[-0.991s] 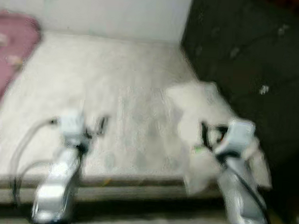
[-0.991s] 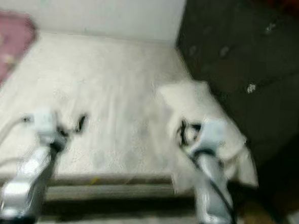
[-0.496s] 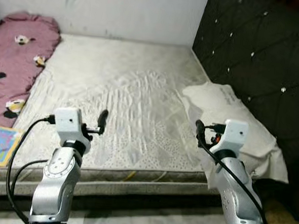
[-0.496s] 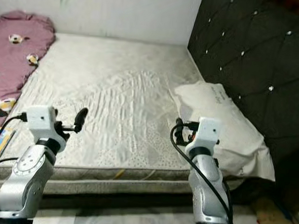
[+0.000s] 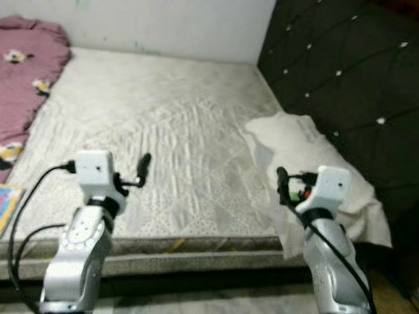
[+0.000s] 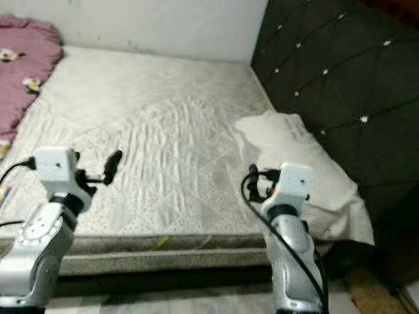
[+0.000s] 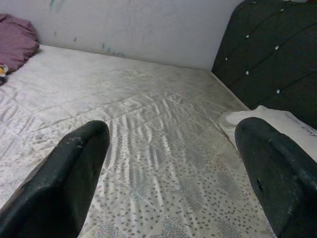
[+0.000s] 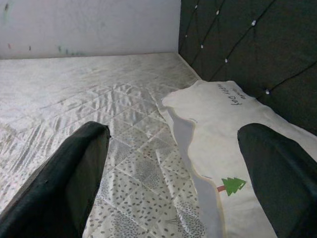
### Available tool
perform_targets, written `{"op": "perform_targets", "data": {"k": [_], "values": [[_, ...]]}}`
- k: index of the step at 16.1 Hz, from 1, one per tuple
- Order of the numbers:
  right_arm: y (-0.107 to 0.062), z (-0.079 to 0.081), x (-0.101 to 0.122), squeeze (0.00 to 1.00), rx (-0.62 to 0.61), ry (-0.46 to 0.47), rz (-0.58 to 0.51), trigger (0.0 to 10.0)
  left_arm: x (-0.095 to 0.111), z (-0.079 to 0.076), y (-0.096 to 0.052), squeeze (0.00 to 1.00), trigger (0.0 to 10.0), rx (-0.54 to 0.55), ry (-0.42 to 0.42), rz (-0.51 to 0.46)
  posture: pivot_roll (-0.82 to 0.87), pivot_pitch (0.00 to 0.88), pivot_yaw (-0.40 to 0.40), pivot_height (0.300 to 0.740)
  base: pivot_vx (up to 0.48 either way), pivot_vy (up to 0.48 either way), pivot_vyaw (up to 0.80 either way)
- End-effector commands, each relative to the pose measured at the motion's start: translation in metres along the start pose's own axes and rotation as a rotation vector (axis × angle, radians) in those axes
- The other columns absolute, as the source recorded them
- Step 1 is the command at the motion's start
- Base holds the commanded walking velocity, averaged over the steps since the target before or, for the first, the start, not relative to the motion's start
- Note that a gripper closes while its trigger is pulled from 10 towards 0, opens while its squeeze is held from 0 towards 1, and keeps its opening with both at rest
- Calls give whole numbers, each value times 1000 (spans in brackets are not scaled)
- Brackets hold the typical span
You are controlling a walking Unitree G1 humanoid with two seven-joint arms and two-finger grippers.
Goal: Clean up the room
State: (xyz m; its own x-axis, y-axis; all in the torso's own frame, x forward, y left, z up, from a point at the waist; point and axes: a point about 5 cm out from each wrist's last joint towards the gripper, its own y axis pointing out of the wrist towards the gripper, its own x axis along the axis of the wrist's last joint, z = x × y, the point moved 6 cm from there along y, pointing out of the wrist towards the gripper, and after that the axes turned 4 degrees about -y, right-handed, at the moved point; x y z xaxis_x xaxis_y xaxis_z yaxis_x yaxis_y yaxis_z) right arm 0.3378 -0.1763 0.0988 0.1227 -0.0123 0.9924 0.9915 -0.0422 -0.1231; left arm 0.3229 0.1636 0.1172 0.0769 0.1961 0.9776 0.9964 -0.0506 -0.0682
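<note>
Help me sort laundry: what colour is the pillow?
White pillow with a small green tree print, clearest in the right wrist view.

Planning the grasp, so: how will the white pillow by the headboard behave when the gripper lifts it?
The pillow lies flat and limp, one corner drooping over the mattress edge, so it will probably sag and fold. It looks light for its size. Its loose wrinkled cover may bunch between the right gripper fingers.

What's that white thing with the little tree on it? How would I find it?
Look at the big bare mattress, then go to its side by the dark tufted headboard. There lies a white pillow, hanging over the mattress corner near the right gripper. It is the only plain white soft thing, with a small green tree and dark writing.
</note>
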Motion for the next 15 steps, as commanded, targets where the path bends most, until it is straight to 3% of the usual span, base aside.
{"op": "perform_targets", "data": {"k": [1, 9, 15], "values": [[2, 3, 4, 0, 12, -3, -8, 10000, 3, 1, 0, 0, 10000, -4, 10, -5, -14, 0, -80, 740, 300, 0, 0], [3, 2, 5, 0, 14, -12, -10, 10000, 1, 0, 0, 0, 10000, 1, 8, -1, -17, 0, -84, 740, 303, 0, 0], [4, 1, 4, 0, 10, -13, -5, 10000, 0, 1, 1, 0, 10000, 23, 5, -1, -19, 0, -86, 740, 0, 0, 0]]}}
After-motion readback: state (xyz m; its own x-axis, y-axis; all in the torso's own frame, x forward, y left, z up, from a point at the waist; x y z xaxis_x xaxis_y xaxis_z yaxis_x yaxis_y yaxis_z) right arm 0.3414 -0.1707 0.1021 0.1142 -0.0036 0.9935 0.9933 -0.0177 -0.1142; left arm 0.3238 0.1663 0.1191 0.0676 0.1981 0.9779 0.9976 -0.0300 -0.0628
